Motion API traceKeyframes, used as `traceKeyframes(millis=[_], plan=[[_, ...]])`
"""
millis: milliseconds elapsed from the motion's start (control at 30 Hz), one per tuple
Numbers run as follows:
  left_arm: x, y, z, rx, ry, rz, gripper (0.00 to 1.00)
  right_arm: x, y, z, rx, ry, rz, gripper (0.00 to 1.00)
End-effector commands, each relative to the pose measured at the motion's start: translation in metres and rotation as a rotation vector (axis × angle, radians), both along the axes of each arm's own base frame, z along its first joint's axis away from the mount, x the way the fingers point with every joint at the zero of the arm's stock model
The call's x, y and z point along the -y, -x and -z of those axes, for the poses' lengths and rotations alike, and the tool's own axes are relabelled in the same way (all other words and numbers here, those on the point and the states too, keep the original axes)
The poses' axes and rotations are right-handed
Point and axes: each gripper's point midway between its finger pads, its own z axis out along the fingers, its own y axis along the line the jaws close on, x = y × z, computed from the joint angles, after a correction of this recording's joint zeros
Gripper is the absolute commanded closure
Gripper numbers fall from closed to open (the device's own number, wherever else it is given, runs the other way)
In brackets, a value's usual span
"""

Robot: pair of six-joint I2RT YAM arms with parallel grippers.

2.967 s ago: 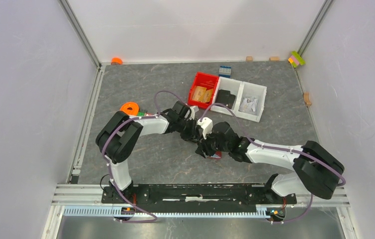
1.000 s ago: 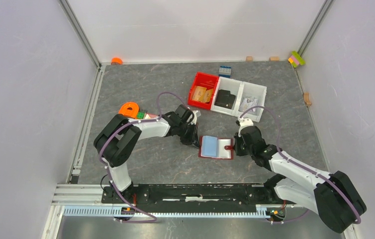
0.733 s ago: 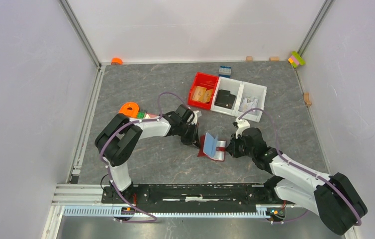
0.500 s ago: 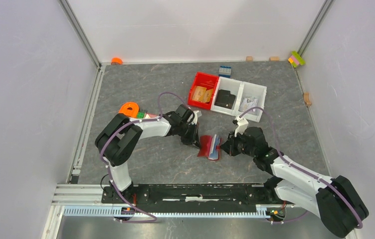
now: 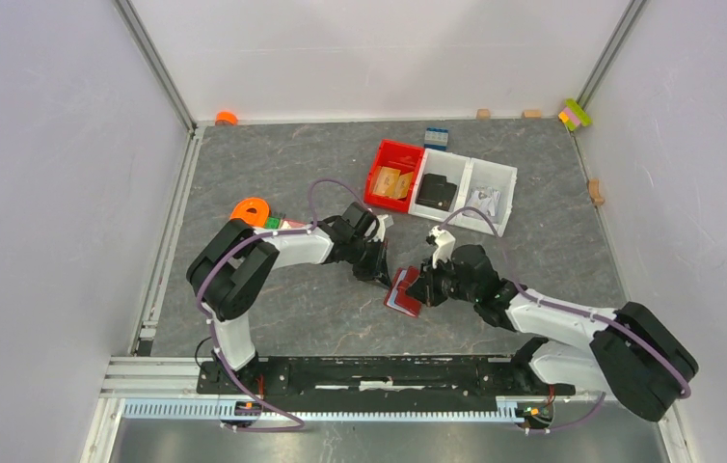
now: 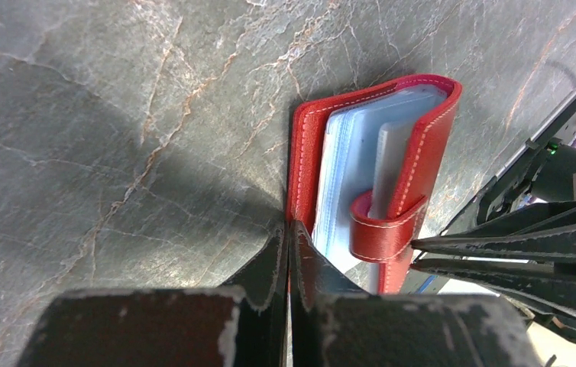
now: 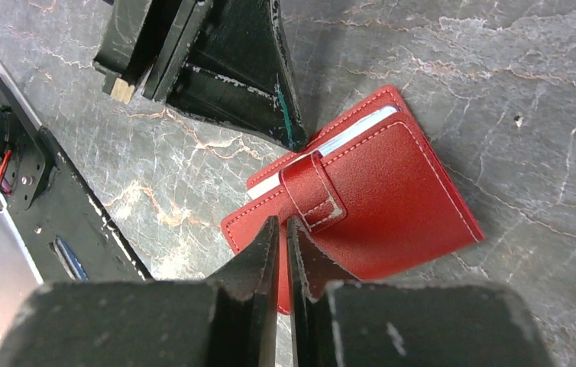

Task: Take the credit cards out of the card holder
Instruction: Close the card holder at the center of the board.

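Now, both arms bent inward, left gripper (image 6: 289, 225) pinched shut, tips touching card holder (image 7: 392, 199), right gripper (image 7: 283, 222) opposite, nearly closed, by its strap (image 7: 312, 191).

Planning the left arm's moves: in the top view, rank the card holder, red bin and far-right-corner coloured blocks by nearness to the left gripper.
1. card holder, right beside the left gripper, on its right.
2. red bin, behind it, mid-table.
3. coloured blocks, far right corner.
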Motion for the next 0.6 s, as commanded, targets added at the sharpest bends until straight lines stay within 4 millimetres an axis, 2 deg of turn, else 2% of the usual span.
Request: traceKeyframes(millis=[0,133,233,333,400,567], plan=[[-0.005,0.003,0.011,0.015,-0.05,0.035,0.98,-0.011,-0.02,-0.014,0.069,0.005,0.031,0.89],[-0.01,-0.003,-0.001,0.068,-0.056,0.016,0.98,-0.004,-0.024,-0.002,0.083,0.031,0.065,0.87],[-0.022,-0.012,-0.012,0.142,-0.083,-0.028,0.98,-0.003,-0.024,0.006,0.081,0.037,0.068,0.85],[-0.031,-0.019,-0.025,0.205,-0.089,-0.067,0.98,-0.003,-0.028,0.016,0.084,0.042,0.084,0.87],[-0.035,-0.022,-0.033,0.246,-0.082,-0.085,0.97,-0.001,-0.027,0.03,0.062,0.041,0.096,0.9],[-0.031,-0.021,-0.037,0.255,-0.047,-0.081,0.95,-0.008,-0.022,0.044,0.001,-0.052,0.087,0.94]])
